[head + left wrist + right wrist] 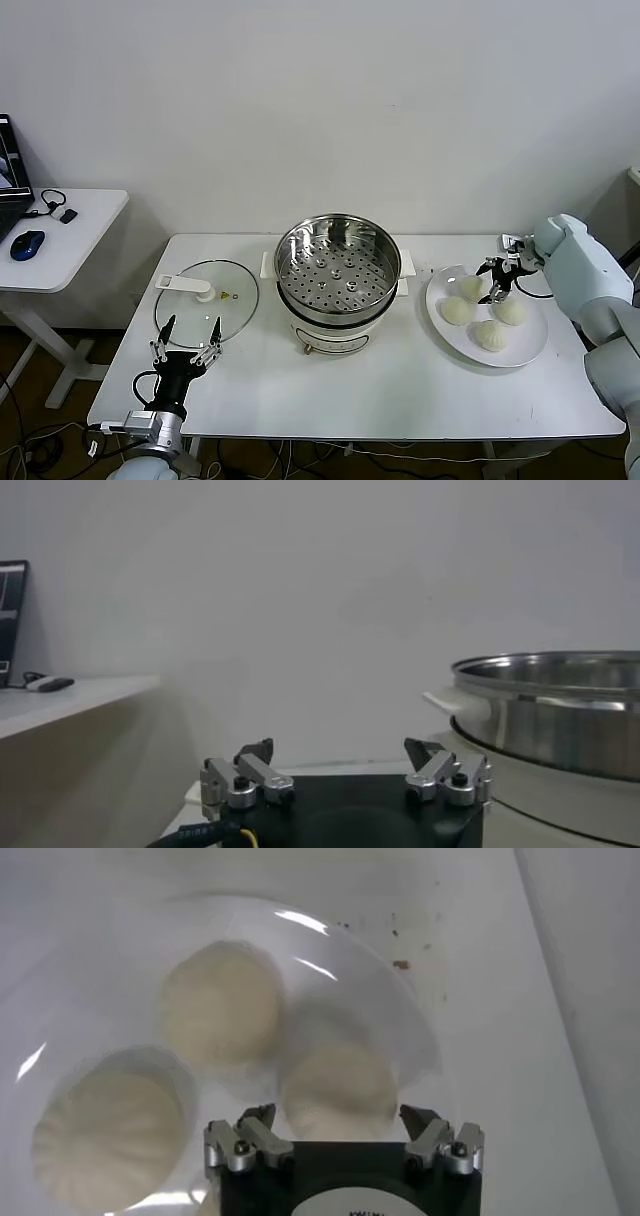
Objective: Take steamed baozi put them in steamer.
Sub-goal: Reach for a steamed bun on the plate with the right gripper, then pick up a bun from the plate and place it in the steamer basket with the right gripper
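Note:
Several cream-white steamed baozi lie on a white plate at the table's right. My right gripper hangs open just over the plate's far side. Its wrist view shows one baozi lined up between the spread fingers of the right gripper, not clamped, with two more baozi beside it. The steel steamer stands mid-table with nothing on its perforated tray. My left gripper is parked open at the front left, and the left gripper faces the bare wall in its own wrist view.
A flat glass lid lies left of the steamer, just beyond the left gripper. A side desk with a blue mouse stands at the far left. A small plug and cable lie behind the plate.

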`<state>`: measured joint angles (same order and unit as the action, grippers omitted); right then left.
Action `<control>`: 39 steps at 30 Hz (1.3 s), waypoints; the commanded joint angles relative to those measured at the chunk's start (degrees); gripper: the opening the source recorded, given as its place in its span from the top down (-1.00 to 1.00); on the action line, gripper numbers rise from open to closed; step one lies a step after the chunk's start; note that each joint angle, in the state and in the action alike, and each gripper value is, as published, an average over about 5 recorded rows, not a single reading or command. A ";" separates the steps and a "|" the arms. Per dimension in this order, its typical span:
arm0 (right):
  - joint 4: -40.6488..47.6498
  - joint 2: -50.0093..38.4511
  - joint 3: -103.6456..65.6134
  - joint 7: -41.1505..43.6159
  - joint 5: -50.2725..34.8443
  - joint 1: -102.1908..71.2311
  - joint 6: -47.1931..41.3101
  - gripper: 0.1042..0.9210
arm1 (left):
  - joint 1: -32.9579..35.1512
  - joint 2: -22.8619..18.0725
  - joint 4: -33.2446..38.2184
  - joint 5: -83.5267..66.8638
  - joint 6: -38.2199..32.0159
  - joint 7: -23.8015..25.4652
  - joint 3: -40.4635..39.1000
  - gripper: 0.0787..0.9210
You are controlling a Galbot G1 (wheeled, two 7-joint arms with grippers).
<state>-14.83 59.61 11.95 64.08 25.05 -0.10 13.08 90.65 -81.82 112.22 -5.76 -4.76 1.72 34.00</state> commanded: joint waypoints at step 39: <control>-10.07 -4.36 6.90 2.73 -8.52 0.25 -1.25 -0.45 | 0.54 -0.18 0.42 -0.07 0.08 -0.15 0.11 -0.77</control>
<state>-20.68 56.64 15.27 66.41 20.29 0.33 12.00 91.11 -82.06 112.51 -5.92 -4.68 1.54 34.08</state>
